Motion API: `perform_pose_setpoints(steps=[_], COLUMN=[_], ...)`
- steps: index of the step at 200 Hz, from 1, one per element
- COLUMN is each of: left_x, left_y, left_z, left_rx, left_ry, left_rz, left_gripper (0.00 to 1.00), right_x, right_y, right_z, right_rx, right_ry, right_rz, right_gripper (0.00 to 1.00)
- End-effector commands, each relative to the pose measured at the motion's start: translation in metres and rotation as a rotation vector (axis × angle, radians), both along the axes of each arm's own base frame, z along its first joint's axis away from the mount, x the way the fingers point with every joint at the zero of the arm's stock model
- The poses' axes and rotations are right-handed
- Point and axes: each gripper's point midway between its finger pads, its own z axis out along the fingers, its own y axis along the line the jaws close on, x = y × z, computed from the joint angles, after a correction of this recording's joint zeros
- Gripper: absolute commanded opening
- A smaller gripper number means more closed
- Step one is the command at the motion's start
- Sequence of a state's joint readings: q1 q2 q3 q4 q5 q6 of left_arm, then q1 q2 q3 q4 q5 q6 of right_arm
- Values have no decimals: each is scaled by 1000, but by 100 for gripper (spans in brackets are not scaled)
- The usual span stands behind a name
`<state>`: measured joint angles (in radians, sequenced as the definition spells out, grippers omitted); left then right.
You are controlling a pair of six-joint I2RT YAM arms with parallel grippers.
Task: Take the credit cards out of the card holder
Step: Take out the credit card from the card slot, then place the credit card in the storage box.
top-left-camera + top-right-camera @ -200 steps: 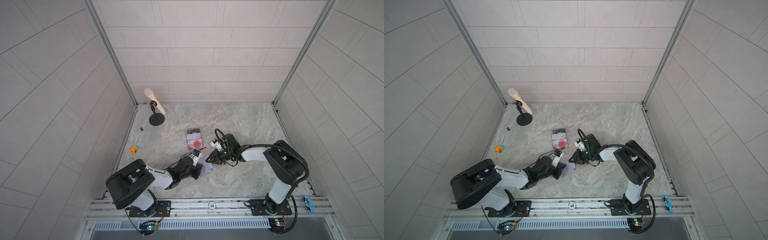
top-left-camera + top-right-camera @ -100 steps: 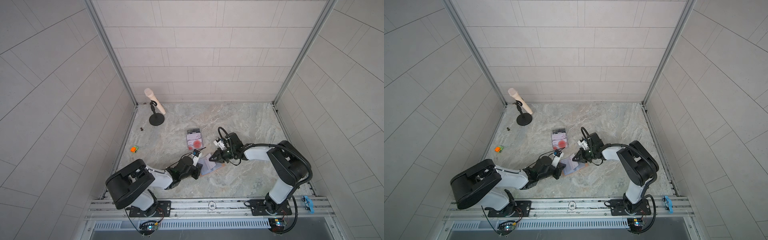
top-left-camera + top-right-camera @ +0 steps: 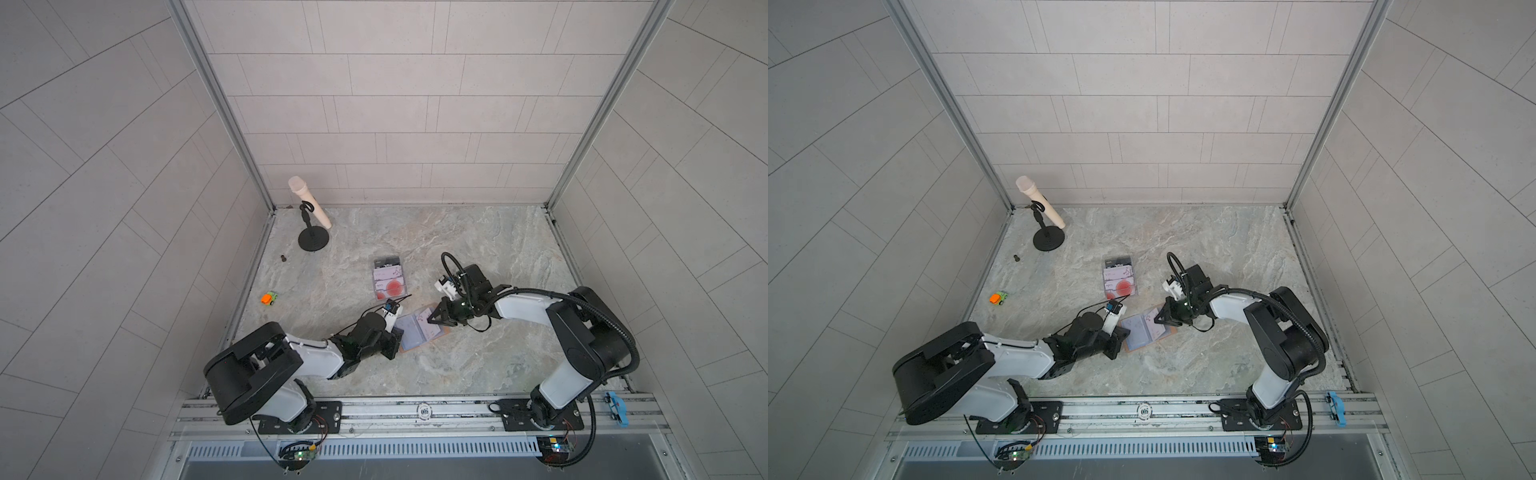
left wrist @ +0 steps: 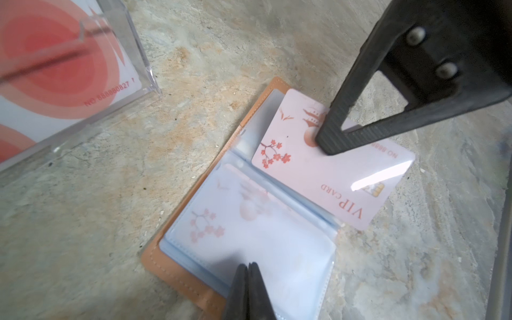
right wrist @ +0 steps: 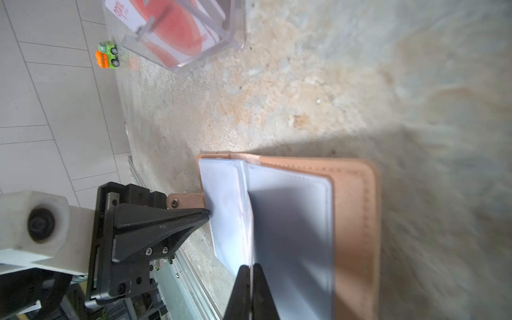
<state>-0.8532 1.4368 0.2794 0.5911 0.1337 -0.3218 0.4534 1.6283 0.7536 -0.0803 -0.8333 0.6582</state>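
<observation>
The tan card holder [image 3: 419, 334] lies open on the stone floor, its clear sleeves up. My left gripper [image 4: 248, 267] is shut, its tips pressing on the near sleeve page; a pink card [image 4: 235, 216] shows inside that page. My right gripper [image 5: 250, 267] is shut on the edge of a pink VIP credit card [image 4: 332, 171], which sticks partway out of the far sleeve at an angle. In both top views the two grippers meet at the holder from either side, left gripper [image 3: 397, 332] and right gripper [image 3: 1156, 321].
A clear acrylic box [image 3: 388, 280] holding red-and-white cards stands just behind the holder. A small orange-green toy car [image 3: 269, 298] sits near the left wall. At the back left is a microphone on a black stand [image 3: 309, 208], with a small dark object [image 3: 284, 258] beside it.
My right gripper has drawn the pink card to the right and the right wrist has shifted slightly to the right. The left arm has stayed put on the holder.
</observation>
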Motion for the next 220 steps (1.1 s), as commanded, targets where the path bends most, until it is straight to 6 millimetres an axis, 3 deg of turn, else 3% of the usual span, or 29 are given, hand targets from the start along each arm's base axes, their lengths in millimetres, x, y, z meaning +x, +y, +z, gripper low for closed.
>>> perform_pose_setpoints(steps=[1,19,49,81,134,174,220], left_x=[-6,-3,1,5,8,2,2], left_y=[5,2,-10,-15,-19,-37,-53], left_z=[-7,3,33,74,135,171,203], left_rx=[45,21,-58,-161,-426,-577,-738], left_ry=[45,38,2,-43,-32,-6,18], left_rz=[-2,4,-10,-21,-94,-186,-256], left_gripper=[10,17,44,54,58,60,52], right_x=[2,5,12,21,27,23,18], right_y=[-14,-19,-24,-20,-8,-8,-9], right_z=[9,19,37,60,108,154,184], right_rx=[-78,-90,-83,-18,170,272,350], right_ry=[-65,-111,-193,-273,-400,-532,-601], right_rz=[0,-7,-33,-61,-76,-86,-104], right_gripper=[3,3,3,2,0,0,0])
